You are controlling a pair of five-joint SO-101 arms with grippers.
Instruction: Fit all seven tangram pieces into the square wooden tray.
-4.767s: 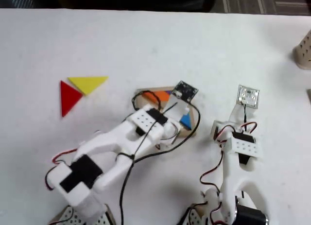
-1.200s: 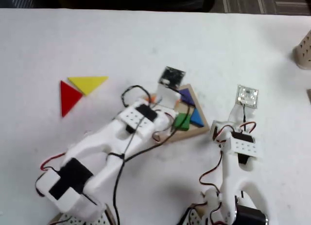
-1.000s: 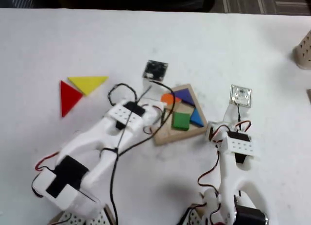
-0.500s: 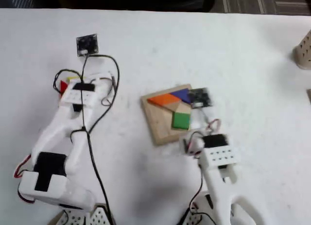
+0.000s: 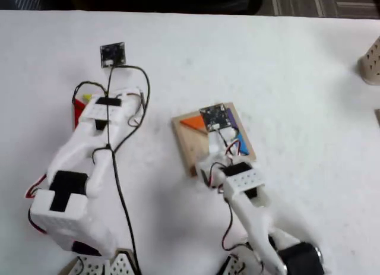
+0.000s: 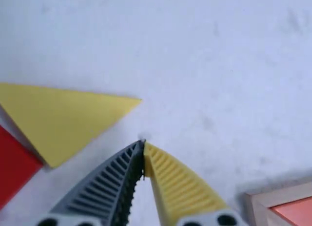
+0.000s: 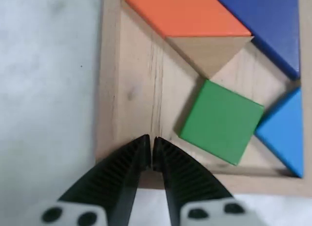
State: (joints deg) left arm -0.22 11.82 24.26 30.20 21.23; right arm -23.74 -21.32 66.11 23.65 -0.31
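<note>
The square wooden tray (image 7: pixel 109 89) holds an orange parallelogram (image 7: pixel 187 15), a dark blue triangle (image 7: pixel 268 26), a wood-coloured triangle (image 7: pixel 209 52), a green square (image 7: pixel 222 121) and a light blue triangle (image 7: pixel 282 131). My right gripper (image 7: pixel 150 140) is shut with nothing in it, tips over the tray's bare floor near its rim. A yellow triangle (image 6: pixel 58 118) and a red triangle (image 6: pixel 12 162) lie on the white table, corner to corner. My left gripper (image 6: pixel 142 148) is shut and empty, tips just beside the yellow triangle's edge. In the high view the left arm (image 5: pixel 101 117) covers most of both triangles.
The tray (image 5: pixel 187 147) sits mid-table, turned slightly askew, with the right arm (image 5: pixel 237 180) over its near side. A corner of the tray (image 6: pixel 278 206) shows in the left wrist view. A pale object (image 5: pixel 371 64) stands at the table's far right edge.
The left arm swung from the tray over to the two loose triangles. The right arm came in over the tray, which was turned and shifted.
</note>
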